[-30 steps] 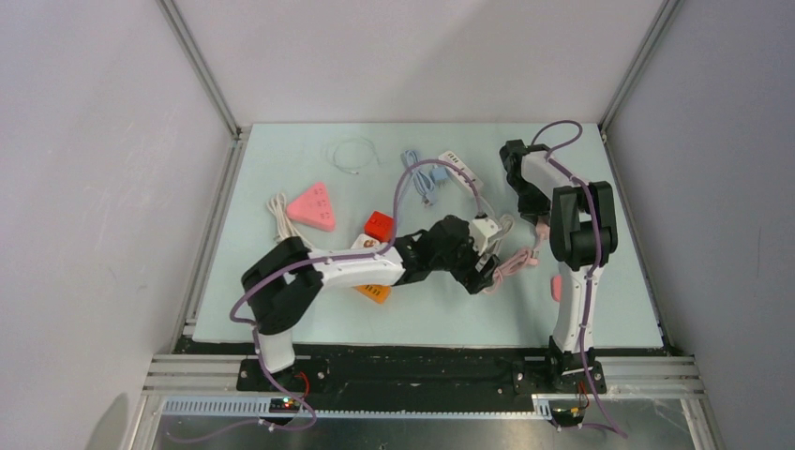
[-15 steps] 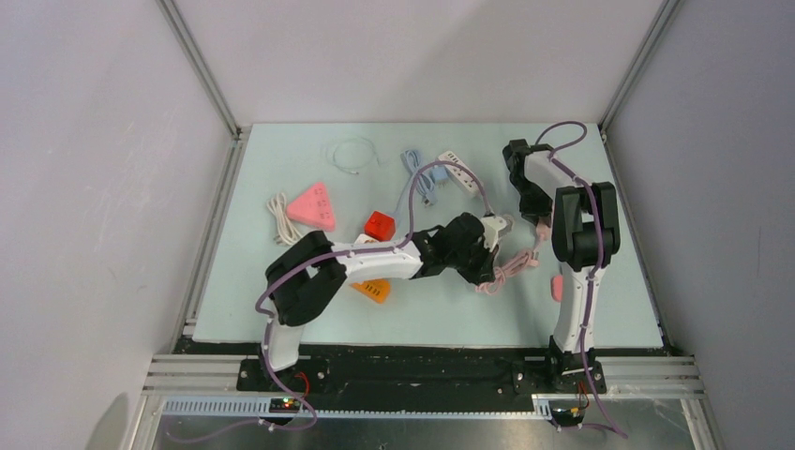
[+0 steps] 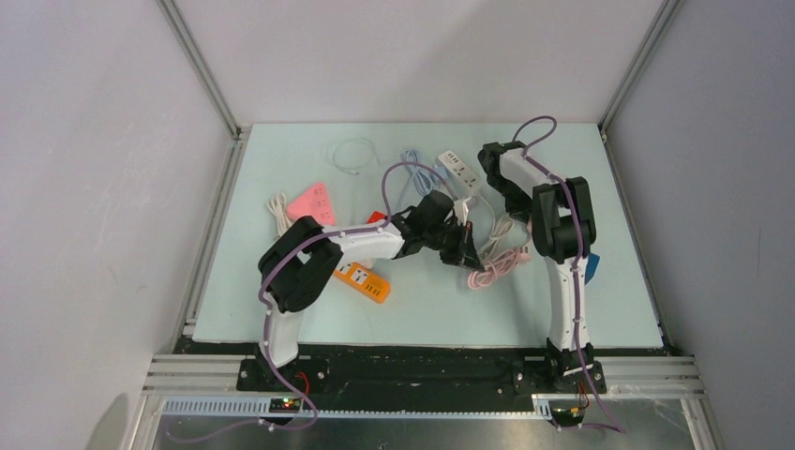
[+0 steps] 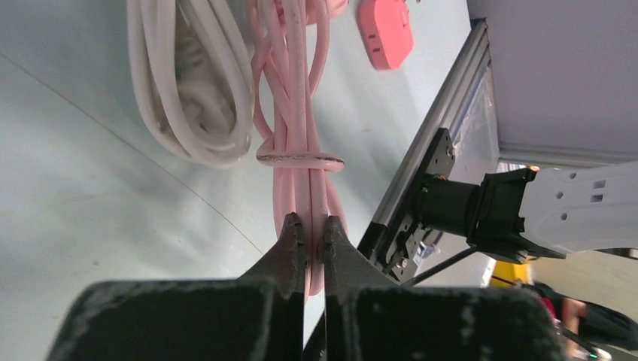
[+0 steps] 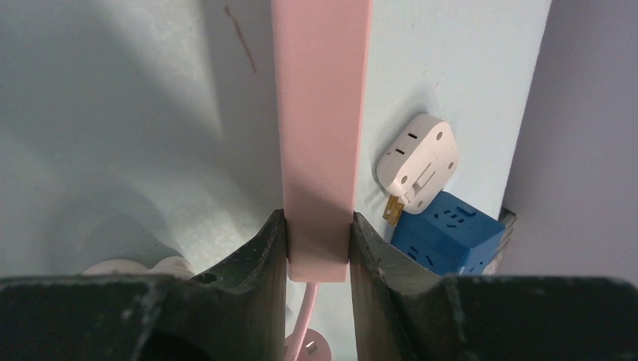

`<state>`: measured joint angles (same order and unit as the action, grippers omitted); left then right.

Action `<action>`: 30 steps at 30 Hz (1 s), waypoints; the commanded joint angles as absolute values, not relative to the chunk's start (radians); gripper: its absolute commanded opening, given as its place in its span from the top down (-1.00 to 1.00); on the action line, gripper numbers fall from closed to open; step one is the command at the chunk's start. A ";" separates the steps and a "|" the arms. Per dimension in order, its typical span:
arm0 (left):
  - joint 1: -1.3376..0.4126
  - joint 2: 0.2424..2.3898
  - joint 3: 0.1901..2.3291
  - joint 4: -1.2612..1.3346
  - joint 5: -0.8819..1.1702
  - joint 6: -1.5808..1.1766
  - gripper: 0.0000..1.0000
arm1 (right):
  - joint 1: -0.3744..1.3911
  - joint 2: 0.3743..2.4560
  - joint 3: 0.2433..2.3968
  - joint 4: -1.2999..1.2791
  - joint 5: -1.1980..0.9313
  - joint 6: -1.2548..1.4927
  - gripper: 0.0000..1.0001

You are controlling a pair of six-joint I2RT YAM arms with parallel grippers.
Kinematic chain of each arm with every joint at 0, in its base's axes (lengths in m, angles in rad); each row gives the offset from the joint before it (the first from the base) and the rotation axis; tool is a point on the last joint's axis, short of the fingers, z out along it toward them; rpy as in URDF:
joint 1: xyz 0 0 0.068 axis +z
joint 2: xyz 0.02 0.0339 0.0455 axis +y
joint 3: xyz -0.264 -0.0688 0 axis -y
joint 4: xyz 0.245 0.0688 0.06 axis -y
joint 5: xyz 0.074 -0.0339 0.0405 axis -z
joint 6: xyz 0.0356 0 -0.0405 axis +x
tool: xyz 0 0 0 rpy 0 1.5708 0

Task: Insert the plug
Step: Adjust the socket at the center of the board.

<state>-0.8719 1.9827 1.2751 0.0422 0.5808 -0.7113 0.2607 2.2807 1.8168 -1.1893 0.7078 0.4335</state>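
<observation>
My left gripper (image 4: 314,222) is shut on the bundled pink cable (image 4: 297,113), pinching its strands just below the pink tie. In the top view the left gripper (image 3: 466,251) sits mid-table with the pink cable (image 3: 502,265) trailing to its right. My right gripper (image 5: 317,218) is shut on the end of a pink power strip (image 5: 322,113), one finger on each long side. The strip's cord drops to a pink plug (image 5: 312,347) at the bottom edge of the right wrist view.
A coiled white cable (image 4: 188,90) lies beside the pink bundle. A white adapter (image 5: 417,162) and a blue socket cube (image 5: 450,233) sit by the right wall. A white strip (image 3: 459,171), a pink triangular strip (image 3: 312,202) and an orange strip (image 3: 364,281) lie on the mat.
The left gripper has closed on the pink cable. The right wrist has shifted left with the pink strip still in its jaws.
</observation>
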 commanded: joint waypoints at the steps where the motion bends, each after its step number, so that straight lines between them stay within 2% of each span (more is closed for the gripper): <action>1: -0.879 1.977 1.217 0.077 0.753 -0.810 1.00 | 0.296 2.372 1.868 -1.192 0.721 0.442 1.00; 4: -0.880 1.990 1.183 0.080 0.783 -0.811 1.00 | 0.314 2.394 1.872 -1.194 0.722 0.444 1.00; 10: -0.878 1.971 1.089 0.080 0.770 -0.810 0.98 | 0.340 2.416 1.870 -1.187 0.724 0.440 0.77; 15: -0.872 1.950 1.062 0.080 0.736 -0.813 0.68 | 0.332 2.386 1.864 -1.171 0.666 0.415 0.34; 19: -0.859 1.943 1.058 0.079 0.710 -0.816 0.53 | 0.318 2.318 1.839 -1.110 0.544 0.381 0.11; 30: -0.834 1.952 1.035 0.015 0.652 -0.788 0.22 | 0.276 2.227 1.790 -1.014 0.246 0.401 -0.08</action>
<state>-0.8360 1.9793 1.0439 0.0975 0.6514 -0.8116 0.2886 2.2440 1.8221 -1.1332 0.4530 0.3664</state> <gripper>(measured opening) 0.364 0.528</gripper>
